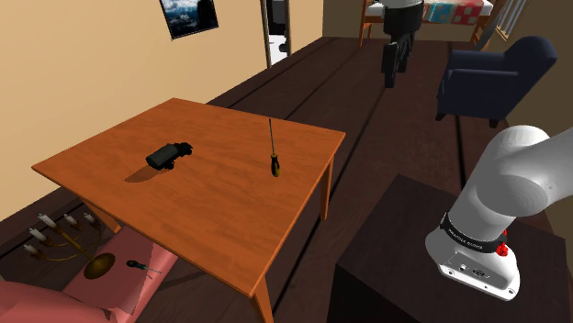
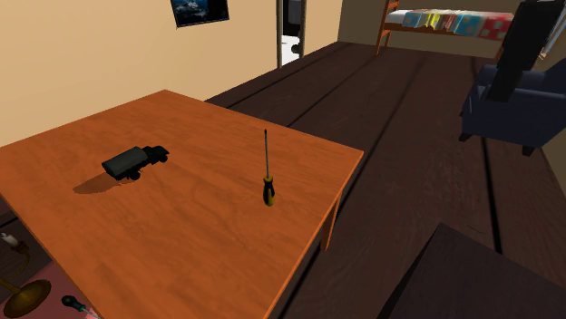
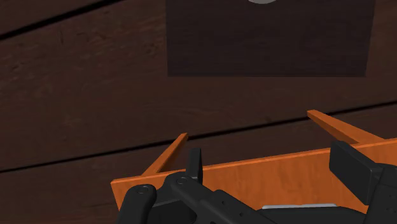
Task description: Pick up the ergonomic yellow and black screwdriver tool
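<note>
The screwdriver [image 1: 272,147] lies flat on the orange wooden table [image 1: 211,216], near the table's edge on the shoulder view's right. Its yellow and black handle points toward the camera and its thin dark shaft points away. In the second exterior view the screwdriver [image 2: 267,169] lies right of the table's [image 2: 181,240] middle. My black gripper [image 1: 394,66] hangs high over the dark floor, near the table's edge and well away from the tool. In the wrist view my gripper [image 3: 273,168] is open with nothing between its fingers, and the table's edge [image 3: 254,175] runs below it.
A dark toy truck [image 1: 167,154] sits on the table to the shoulder view's left of the screwdriver. A navy armchair [image 1: 496,78] and a bed [image 1: 441,14] stand at the back. My dark stand [image 1: 404,266] is beside the table. A candelabra [image 1: 55,234] lies below the table.
</note>
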`<state>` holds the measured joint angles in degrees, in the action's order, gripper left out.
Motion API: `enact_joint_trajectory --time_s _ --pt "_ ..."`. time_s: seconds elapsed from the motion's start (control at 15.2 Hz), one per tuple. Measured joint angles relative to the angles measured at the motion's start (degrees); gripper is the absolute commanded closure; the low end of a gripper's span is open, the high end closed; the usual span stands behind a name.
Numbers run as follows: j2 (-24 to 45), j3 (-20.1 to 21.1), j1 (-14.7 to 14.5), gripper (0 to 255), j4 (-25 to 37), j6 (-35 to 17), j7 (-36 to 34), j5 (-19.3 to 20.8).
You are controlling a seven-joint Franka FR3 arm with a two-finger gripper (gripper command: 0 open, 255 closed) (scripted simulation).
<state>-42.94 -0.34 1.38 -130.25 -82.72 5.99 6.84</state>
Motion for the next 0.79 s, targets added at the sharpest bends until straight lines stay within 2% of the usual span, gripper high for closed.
enact_joint_trajectory --time_s 0.2,0.79 --pt "0.9 0.1 -0.1 0 -1.1 -2.4 -0.5 -0.2" --pt "10.0 1.1 -0.9 0 -8.2 -22.6 -3.7 -0.7"
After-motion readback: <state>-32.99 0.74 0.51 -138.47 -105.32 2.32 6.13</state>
